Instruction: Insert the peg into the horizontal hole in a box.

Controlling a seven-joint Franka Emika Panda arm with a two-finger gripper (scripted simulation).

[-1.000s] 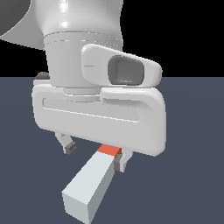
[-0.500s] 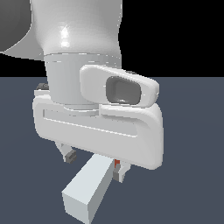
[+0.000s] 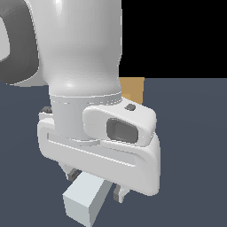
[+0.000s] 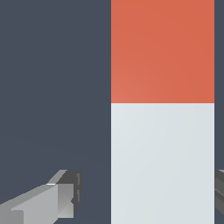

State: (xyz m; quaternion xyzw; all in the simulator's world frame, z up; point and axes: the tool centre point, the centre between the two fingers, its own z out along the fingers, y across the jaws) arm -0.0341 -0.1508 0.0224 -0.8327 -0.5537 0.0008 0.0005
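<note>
Nearest, the peg point(image 3: 84, 200) lies flat on the tabletop point(image 3: 190, 146), straddled by my fingers point(image 4: 61, 197), which are spread and not yet touching it. I judge this the grasp step: next, close squarely on the grey part. Beyond my wrist, the box point(image 3: 133, 88) peeks out. Since a second ago I have sunk lower, hiding the red end.

Exterior view set low and very close before the arm, its white wrist filling the frame, wrist view looking straight down at close range, both sharing the peg point(image 3: 84, 201) point(image 4: 162, 131) and dark floor point(image 3: 190, 146) point(image 4: 52, 87)
</note>
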